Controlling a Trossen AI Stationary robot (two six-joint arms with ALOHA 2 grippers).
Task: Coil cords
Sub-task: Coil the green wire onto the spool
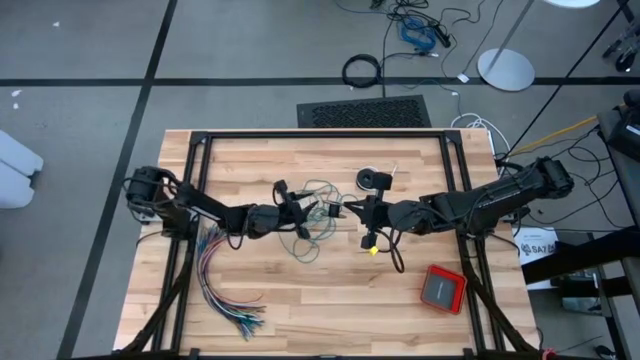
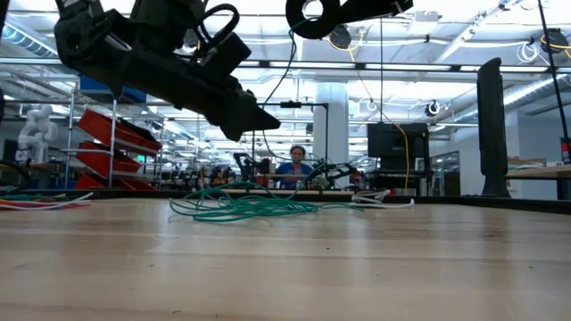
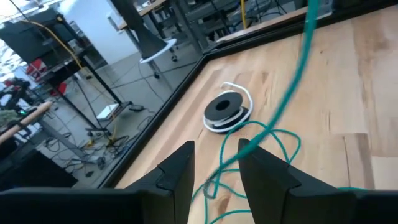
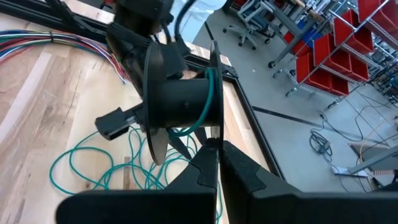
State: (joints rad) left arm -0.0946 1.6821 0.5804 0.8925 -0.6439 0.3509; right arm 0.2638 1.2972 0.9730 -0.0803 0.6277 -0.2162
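The teal-green cord [image 1: 310,235] lies in loose loops on the wooden table [image 1: 300,310] at its middle; one strand rises to a black spool [image 4: 180,102] and wraps its hub. My right gripper [image 4: 214,149] is shut on that spool, above the table. My left gripper [image 3: 214,152] stands open just left of the spool, with a straight run of the teal cord [image 3: 273,118] passing through the gap between its fingers. Another black spool, wound with white cord [image 3: 224,111], rests flat on the table farther back. My left gripper has the teal cord running through the gap between its fingers [image 3: 177,171]; whether a finger touches the cord I cannot tell. My right gripper pinches the rim of one of the spool's flanges [image 4: 213,138] between its two fingers. The spool is lifted clear of the table, its axis roughly level, with the cord's loops below it.
A fanned bundle of many-coloured wires [image 1: 225,280] lies at the table's near left. A red box [image 1: 443,288] sits at the near right, and a yellow tag [image 1: 372,250] lies below the right gripper. Black frame rails [image 1: 320,136] border the table. A person [image 2: 296,166] sits beyond the far edge.
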